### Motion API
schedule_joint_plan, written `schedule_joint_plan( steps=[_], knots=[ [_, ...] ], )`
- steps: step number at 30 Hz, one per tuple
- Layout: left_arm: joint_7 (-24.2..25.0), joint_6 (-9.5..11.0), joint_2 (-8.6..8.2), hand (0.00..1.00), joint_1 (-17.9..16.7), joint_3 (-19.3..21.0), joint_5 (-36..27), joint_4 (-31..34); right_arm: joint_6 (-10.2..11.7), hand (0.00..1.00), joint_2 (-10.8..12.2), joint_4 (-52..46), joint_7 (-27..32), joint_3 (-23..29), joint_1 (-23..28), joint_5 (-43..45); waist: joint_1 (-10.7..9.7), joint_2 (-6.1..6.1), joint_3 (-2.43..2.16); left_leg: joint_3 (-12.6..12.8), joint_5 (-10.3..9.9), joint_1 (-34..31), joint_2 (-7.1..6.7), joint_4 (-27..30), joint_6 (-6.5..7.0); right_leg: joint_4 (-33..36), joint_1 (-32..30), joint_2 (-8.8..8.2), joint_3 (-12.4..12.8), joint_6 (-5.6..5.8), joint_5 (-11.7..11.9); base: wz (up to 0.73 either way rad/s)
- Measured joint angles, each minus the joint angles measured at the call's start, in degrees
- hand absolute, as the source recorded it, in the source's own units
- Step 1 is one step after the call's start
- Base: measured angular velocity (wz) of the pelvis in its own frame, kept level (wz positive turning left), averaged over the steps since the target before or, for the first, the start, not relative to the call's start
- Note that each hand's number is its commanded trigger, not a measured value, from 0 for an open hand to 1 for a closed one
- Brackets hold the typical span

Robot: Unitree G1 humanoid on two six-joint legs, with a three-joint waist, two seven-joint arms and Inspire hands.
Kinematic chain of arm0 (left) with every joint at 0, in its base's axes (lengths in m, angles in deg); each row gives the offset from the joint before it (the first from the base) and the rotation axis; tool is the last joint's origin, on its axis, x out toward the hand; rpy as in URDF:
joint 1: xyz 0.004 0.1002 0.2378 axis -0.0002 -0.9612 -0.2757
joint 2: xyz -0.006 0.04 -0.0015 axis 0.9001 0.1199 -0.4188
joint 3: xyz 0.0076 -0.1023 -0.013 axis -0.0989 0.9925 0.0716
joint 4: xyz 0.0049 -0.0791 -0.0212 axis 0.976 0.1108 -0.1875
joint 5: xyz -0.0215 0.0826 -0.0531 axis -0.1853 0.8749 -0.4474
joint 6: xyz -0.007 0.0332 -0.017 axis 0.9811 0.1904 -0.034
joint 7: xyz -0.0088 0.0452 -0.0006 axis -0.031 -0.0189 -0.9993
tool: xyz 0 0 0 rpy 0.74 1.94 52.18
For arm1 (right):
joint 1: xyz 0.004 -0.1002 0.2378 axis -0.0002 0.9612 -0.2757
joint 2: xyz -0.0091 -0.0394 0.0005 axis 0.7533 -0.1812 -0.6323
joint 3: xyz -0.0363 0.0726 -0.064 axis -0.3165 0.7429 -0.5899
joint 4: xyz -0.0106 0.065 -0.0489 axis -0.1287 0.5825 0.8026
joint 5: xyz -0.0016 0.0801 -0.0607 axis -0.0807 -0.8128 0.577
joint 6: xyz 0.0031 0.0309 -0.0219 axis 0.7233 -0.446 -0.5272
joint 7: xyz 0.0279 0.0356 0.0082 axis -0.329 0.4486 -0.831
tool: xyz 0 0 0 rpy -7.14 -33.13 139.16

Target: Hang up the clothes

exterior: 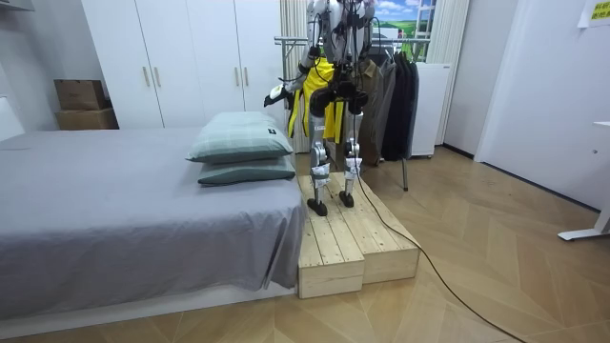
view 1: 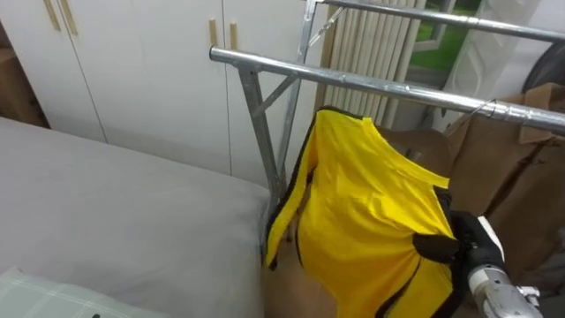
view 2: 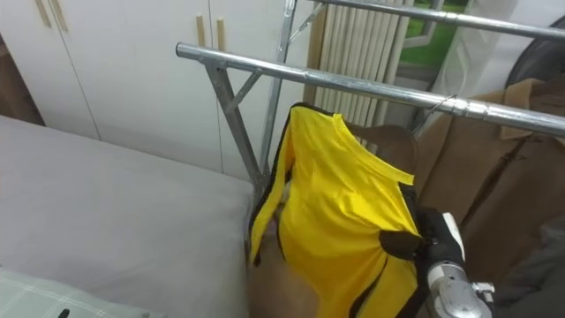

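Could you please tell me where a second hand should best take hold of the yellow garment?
Probably the black-trimmed left edge of the yellow garment, just below its peak, coming from the left: that edge hangs free and faces that side, while the right hand grips the lower right.

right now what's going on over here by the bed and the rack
The robot stands on a wooden platform beside the bed, facing a metal clothes rack. Its right hand is curled round a yellow garment with black trim, held up just below the rack's front rail; it is not hanging from the rail yet. A brown coat already hangs further right. The left hand is out to its left, toward the bed.
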Motion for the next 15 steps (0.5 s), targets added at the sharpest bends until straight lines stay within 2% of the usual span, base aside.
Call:
schedule_joint_plan(
  steps=[1, 2, 3, 4, 7, 15],
  knots=[
    [0.0, 0.0, 0.00, 0.00, 0.0, 0.0, 0.0, 0.2, -0.1, 1.00, 0.1, 0.0, 0.0, 0.3, 0.1, 0.2, 0.0, -0.10, 0.02, 0.0, 0.0, 0.0, -0.02, 0.0, 0.00, 0.0, 0.0, -0.01, 0.0, 0.00, 0.0, 0.00],
    [0.0, 0.1, 0.00, 0.00, 0.0, 0.0, 0.0, 0.2, -0.1, 0.81, 0.1, 0.1, 0.0, 0.6, 0.1, 0.7, 0.0, -0.10, 0.07, 0.0, 0.0, 0.0, -0.08, 0.0, -0.01, 0.0, 0.0, -0.06, 0.3, 0.00, 0.0, 0.00],
    [0.0, 0.1, 0.00, 0.00, 0.0, 0.1, 0.0, 0.2, -0.1, 0.25, 0.1, 0.1, 0.0, 1.0, 0.1, 1.1, 0.0, -0.09, 0.09, 0.0, 0.0, 0.0, -0.11, 0.0, -0.01, 0.0, 0.0, -0.07, 0.4, 0.00, 0.0, 0.00],
    [0.0, 0.1, 0.00, 0.00, 0.0, 0.1, 0.0, 0.2, -0.3, 0.00, 0.1, 0.2, -0.1, 1.7, 0.2, 2.0, 0.1, -0.08, 0.17, 0.0, 0.0, 0.0, -0.15, 0.0, 0.00, 0.0, -0.1, -0.09, 0.5, 0.00, 0.0, 0.00],
    [-0.1, 0.2, 0.01, 0.00, 0.0, 0.2, 0.0, 0.2, -0.4, 0.00, 0.2, 0.2, -0.1, 2.2, 0.3, 2.3, 0.2, 0.01, 0.49, 0.0, 0.0, 0.0, -0.17, 0.0, 0.00, 0.0, -0.2, -0.11, 0.5, 0.02, 0.0, 0.00],
    [-0.3, 0.6, 0.00, 0.00, 0.0, 0.0, 0.0, 0.2, -0.3, 0.00, 0.3, -0.2, 0.3, 2.2, 0.3, 2.4, 0.3, 0.04, 0.56, 0.0, 0.0, -0.1, -0.16, 0.0, 0.00, 0.0, -0.2, -0.05, 0.5, 0.02, 0.0, 0.00]
  ],
)
